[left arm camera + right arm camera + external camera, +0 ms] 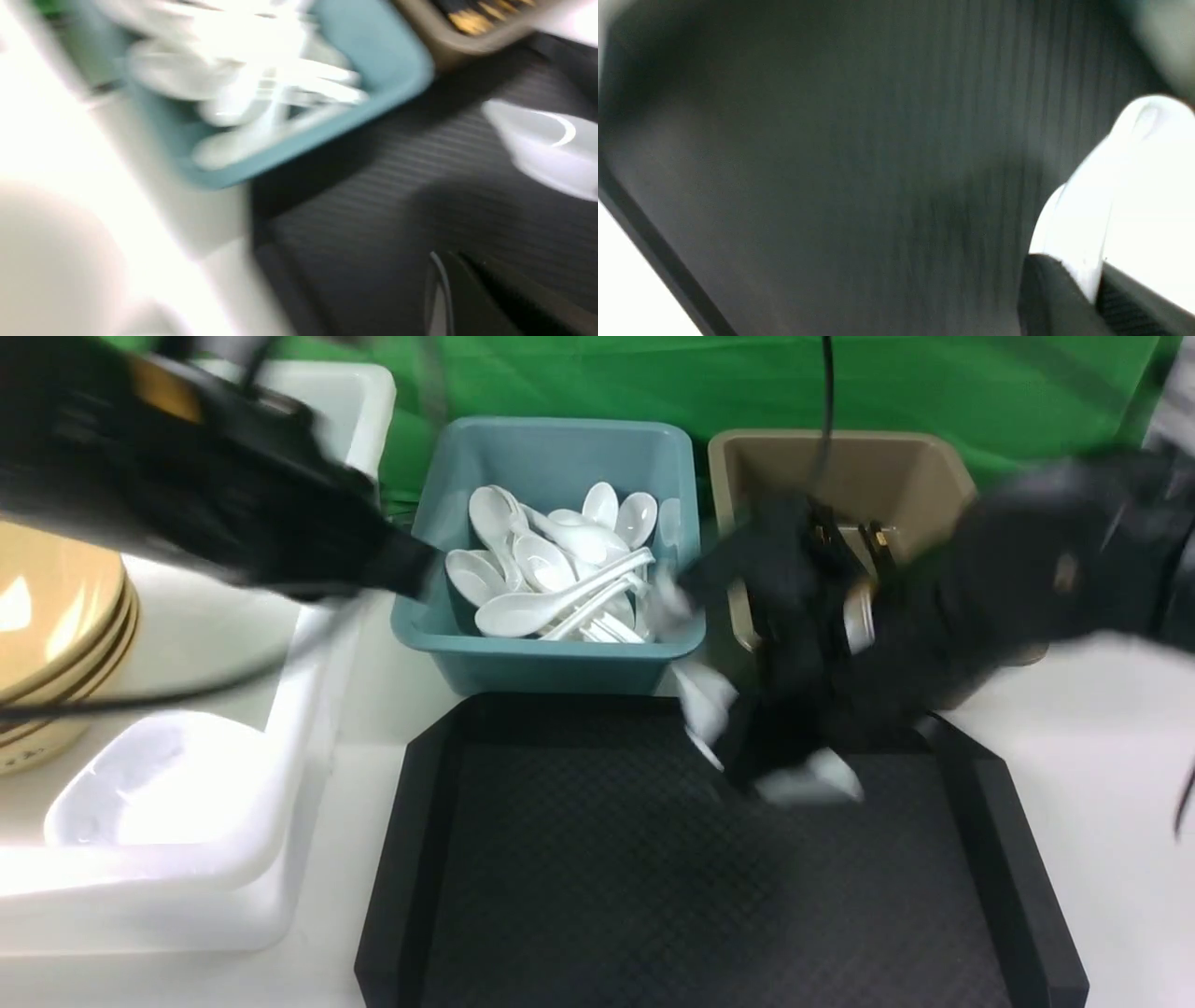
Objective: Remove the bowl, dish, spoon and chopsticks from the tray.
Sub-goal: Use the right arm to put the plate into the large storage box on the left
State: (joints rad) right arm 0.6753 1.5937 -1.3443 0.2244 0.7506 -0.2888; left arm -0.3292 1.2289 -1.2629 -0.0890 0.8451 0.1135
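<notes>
The right gripper (758, 758) is shut tight on the bowl (1106, 186); the white bowl is pinched between its two black fingers (1052, 298). In the front view the bowl is over the tray (597, 877), near the tray's 1 o'clock corner; I cannot tell if it touches the tray. It looks smooth, shiny and white; it is blurry, but it seems to lie from 10 o'clock to 4 o'clock. The teal bin (541, 667), full of white spoons (551, 569), sits near, at 11 o'clock from the fingers; the left arm is the closer one. The left gripper (446, 266) is closed and holds nothing; it is by the bin's 9 o'clock side.
</notes>
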